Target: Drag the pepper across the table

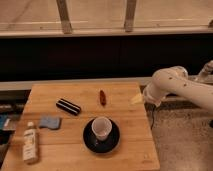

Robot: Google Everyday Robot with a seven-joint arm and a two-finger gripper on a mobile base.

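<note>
Light wooden butcher-block table [50, 95]; white robot arm [172, 85] over its edge, pale gripper [137, 99] spread wide, holding nothing; black round plate [89, 142] bearing white cup [101, 128], nearer the camera than the gripper; slim dark red pepper [102, 97] on the table, apart from the gripper.
</note>
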